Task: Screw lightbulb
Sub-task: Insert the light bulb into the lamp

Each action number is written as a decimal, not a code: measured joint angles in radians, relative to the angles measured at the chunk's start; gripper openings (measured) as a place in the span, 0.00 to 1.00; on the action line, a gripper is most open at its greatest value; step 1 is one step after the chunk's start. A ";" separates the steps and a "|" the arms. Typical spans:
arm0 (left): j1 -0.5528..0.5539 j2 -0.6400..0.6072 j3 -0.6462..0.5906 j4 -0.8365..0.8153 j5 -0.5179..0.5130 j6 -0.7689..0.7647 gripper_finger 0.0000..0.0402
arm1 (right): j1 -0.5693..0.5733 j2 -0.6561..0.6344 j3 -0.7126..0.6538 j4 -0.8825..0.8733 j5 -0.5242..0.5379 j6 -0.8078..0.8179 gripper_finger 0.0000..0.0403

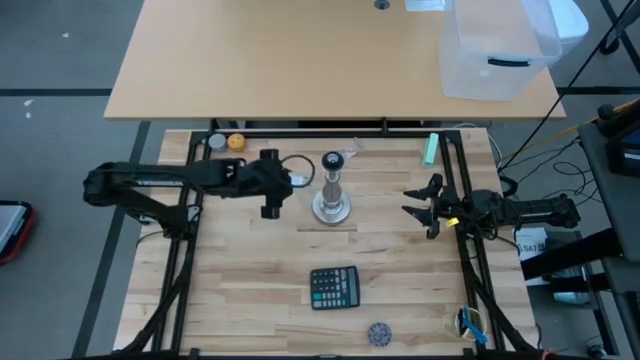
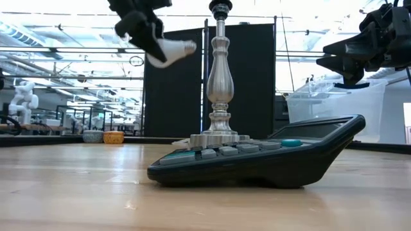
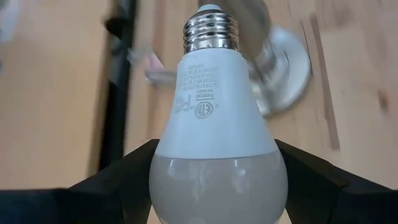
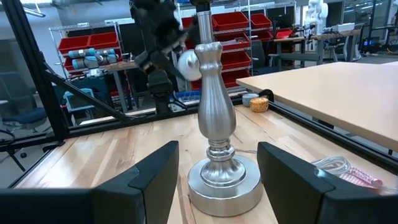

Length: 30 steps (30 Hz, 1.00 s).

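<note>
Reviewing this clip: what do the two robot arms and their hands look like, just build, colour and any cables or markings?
Both arms are dark, near-black, built of slim jointed segments. The left hand and the right hand each end in two flat, angular black fingers with broad matte faces. The right arm shows a small yellow patch near its wrist. A black cable loops from the left wrist; no printed markings are legible on either arm.

We see the tabletop [image 1: 250, 290] from overhead; low cam sits level behind the calculator [image 2: 257, 157]; both wrist cams share the stand [image 4: 217, 124], left closest.
</note>
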 joint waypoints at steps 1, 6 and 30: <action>0.000 -0.011 0.000 0.009 0.000 0.000 0.69 | 0.000 0.000 0.000 0.005 0.000 0.001 0.53; 0.000 -0.055 0.000 0.075 -0.001 0.002 0.69 | 0.000 0.000 0.000 0.058 0.000 -0.001 0.53; -0.139 -0.076 0.000 0.503 -0.527 0.782 0.69 | 0.000 0.000 0.000 0.065 0.005 0.000 0.53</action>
